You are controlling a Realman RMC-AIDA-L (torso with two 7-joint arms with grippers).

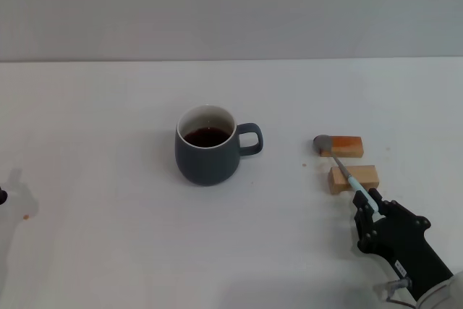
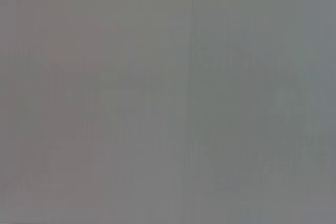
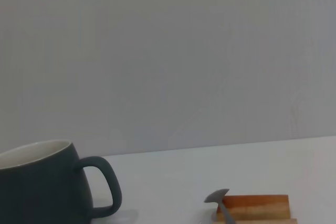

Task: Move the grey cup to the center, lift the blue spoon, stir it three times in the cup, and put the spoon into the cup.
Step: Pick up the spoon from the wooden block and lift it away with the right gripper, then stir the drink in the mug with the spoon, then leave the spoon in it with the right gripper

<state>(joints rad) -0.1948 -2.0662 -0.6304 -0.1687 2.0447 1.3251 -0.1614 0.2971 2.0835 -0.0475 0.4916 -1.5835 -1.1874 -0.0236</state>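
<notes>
One grey cup (image 1: pixel 207 151) sits at frame centre; one blue spoon (image 1: pixel 346 171) lies across two wooden blocks (image 1: pixel 353 178) right of it, its handle end between the right gripper's closing fingers at lower right.

We found the squat slate-grey ceramic mug (image 1: pixel 207 151) mid-table, its handle toward our right. To its right lay two small wooden blocks (image 1: pixel 347 163), one behind the other, with the slim pale-blue-handled metal spoon (image 1: pixel 342 166) resting across them, its handle end at our black right gripper (image 1: pixel 367 204).
</notes>
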